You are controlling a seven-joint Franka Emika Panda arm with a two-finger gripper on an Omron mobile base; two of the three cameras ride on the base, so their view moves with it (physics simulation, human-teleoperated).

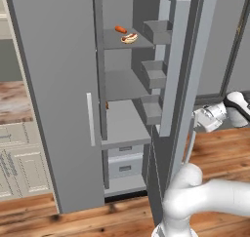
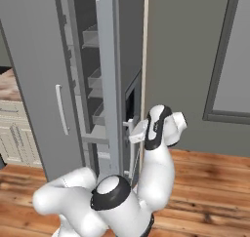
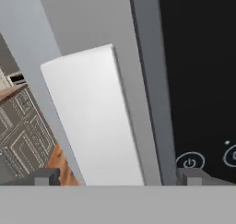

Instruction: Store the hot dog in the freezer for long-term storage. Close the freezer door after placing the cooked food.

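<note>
Between the two fingers, seen from the hand camera, the pale handle of the freezer door is running upward; the fingers are standing apart, one tip on each side of it, neither visibly touching. Just beyond the far fingertip lies the door's black dispenser panel with its round power symbol. The hand is probably positioned this way because the remaining step is to swing the door shut: straddling the handle lets the arm push or pull from the outer face.

Well away from the fingers, inside the freezer, the hot dog is resting on an upper shelf, beside a small reddish item. Its place there suggests that the storing step is complete. The door is standing partly open, its shelf bins facing the interior, so the hand is working from behind it, well above the wooden floor.
</note>
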